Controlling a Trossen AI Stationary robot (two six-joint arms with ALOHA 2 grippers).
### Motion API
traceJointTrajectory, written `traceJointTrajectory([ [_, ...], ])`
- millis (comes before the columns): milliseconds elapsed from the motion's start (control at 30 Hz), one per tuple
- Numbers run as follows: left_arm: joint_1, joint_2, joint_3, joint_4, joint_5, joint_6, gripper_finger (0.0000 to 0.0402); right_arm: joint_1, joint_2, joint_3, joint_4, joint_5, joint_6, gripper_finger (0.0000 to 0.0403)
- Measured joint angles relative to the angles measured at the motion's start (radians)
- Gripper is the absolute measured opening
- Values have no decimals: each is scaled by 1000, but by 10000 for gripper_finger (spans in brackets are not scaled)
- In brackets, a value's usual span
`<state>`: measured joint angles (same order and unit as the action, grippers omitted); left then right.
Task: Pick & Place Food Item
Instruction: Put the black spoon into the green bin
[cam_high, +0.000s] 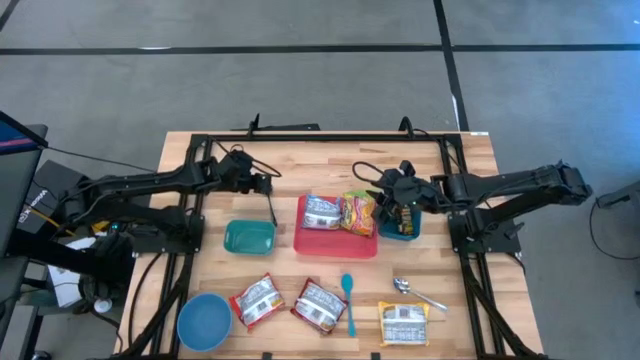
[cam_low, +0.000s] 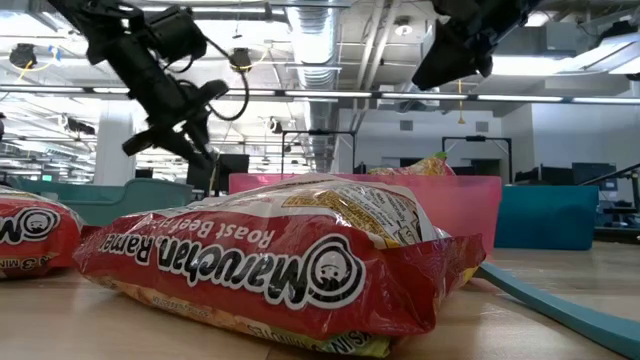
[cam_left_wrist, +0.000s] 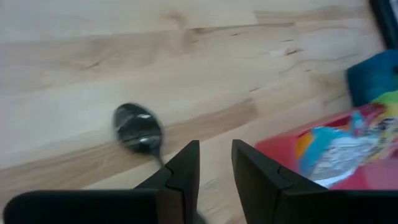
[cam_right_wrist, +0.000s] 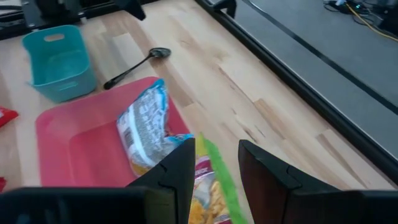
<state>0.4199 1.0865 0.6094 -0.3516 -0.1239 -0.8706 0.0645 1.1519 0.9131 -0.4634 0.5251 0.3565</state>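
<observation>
While both of your grippers hang open, the food sits in the tray (cam_high: 335, 246) and along the table's front edge.

Your left gripper (cam_left_wrist: 214, 152) is over bare wood beside the teal bin (cam_high: 248, 237). Its fingers stand slightly apart with wood showing between them, and a black spoon (cam_left_wrist: 137, 127) runs under one finger; you cannot tell whether they touch. Your right gripper (cam_right_wrist: 217, 149) hovers above the tray's far-right end, fingers apart and holding nothing, over a yellow packet (cam_high: 358, 212) that lies beside a white one (cam_high: 321, 210). The only writing you can read is upside down on the red packet (cam_low: 280, 265) nearest the low camera: "Maruchan Ramen" and "Roast Beef". More packets lie at the front; their print is too small to read.
</observation>
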Motion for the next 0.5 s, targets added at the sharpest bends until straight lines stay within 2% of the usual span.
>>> traceJointTrajectory([
  [200, -14, 92, 111, -54, 1, 17, 45, -47, 0, 0, -6, 0, 0, 116],
  [333, -14, 159, 160, -149, 8, -5, 11, -63, 0, 0, -33, 0, 0, 116],
  [500, -15, 260, 186, -212, 26, -74, 3, -68, 0, 0, -38, 0, 0, 116],
])
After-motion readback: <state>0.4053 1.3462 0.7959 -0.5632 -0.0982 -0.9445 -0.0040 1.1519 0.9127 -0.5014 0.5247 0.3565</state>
